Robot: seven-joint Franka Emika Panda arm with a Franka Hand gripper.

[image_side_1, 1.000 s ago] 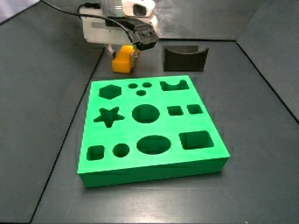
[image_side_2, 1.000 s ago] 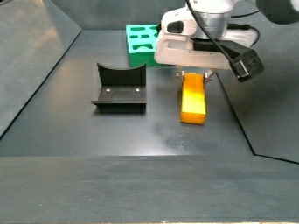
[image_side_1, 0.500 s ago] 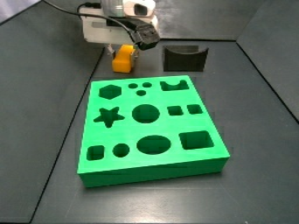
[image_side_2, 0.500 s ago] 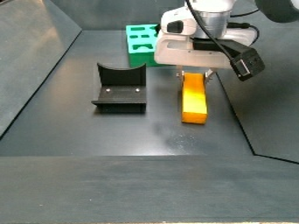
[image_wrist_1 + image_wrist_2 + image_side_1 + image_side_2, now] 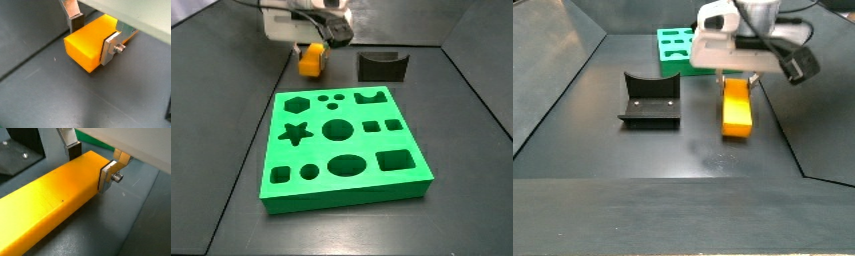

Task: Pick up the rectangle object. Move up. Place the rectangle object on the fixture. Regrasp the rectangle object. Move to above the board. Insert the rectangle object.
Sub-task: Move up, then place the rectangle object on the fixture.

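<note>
In both wrist views the smooth orange-yellow rectangular block [image 5: 89, 46] [image 5: 53, 203] sits between my tool's [image 5: 93, 34] [image 5: 90, 162] flat silver fingers, whose dark pads press its two long sides near one end: my tool is clamped on the block. One finger [image 5: 111, 47] shows a small bolt head on its outer face; the opposite finger [image 5: 72, 17] lies against the far side. In a wrist view the block runs away from my tool as a long bar, with its square end out past the fingers.

In a side view the block [image 5: 736, 107] hangs beneath my tool [image 5: 736, 78], tilted a little, and its faint shadow lies on the dark tabletop [image 5: 673, 160] below, so it looks lifted clear, though I cannot be sure of the gap. In a side view only its end [image 5: 310, 59] shows under my tool [image 5: 310, 45].

Beside my tool stands the small dark grey-black fixture with a curved notch [image 5: 648, 98] [image 5: 381, 67], apart from the block. The thick bright green board with shaped cut-outs [image 5: 342, 140] [image 5: 672, 46] lies flat, clear of my tool.
</note>
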